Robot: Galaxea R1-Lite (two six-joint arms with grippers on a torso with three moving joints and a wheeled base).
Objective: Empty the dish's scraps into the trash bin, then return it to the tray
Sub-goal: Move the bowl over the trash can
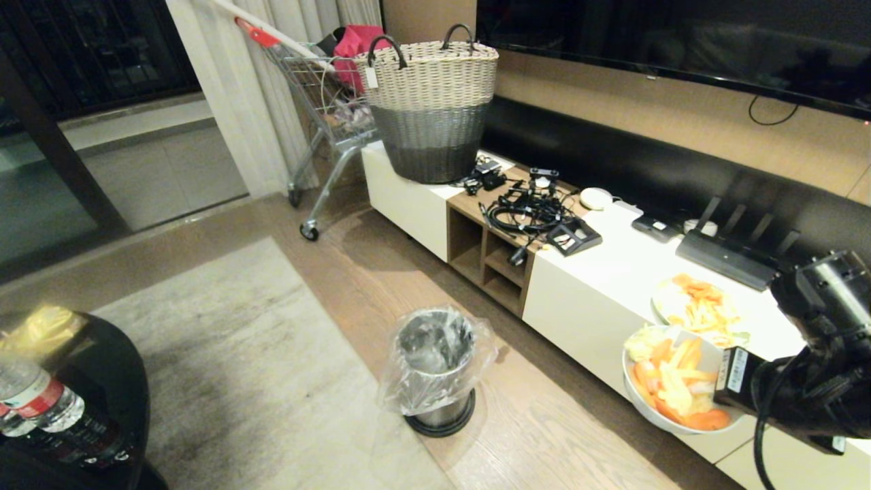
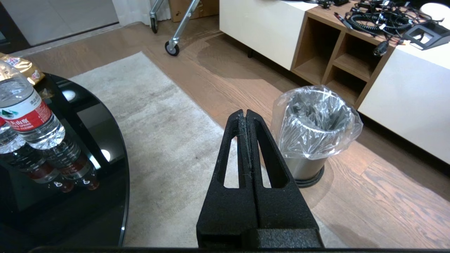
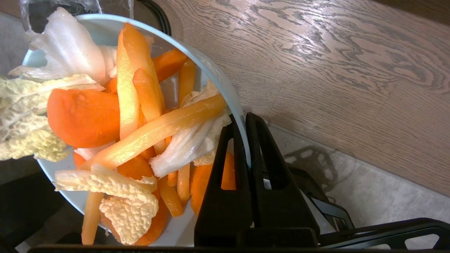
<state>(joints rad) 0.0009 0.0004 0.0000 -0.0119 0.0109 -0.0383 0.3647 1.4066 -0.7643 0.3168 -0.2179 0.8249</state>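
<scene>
A home living room, seen at night.

A long low white cabinet with open wooden shelves runs along the wall under a wide dark TV. On it stand a woven basket, a tangle of cables and a router. The floor is wood plank, partly covered by a pale rug. A black glass coffee table holds water bottles. Curtains hang beside dark glass doors, with a shopping cart parked near them. A small lined bin stands on the floor.
</scene>
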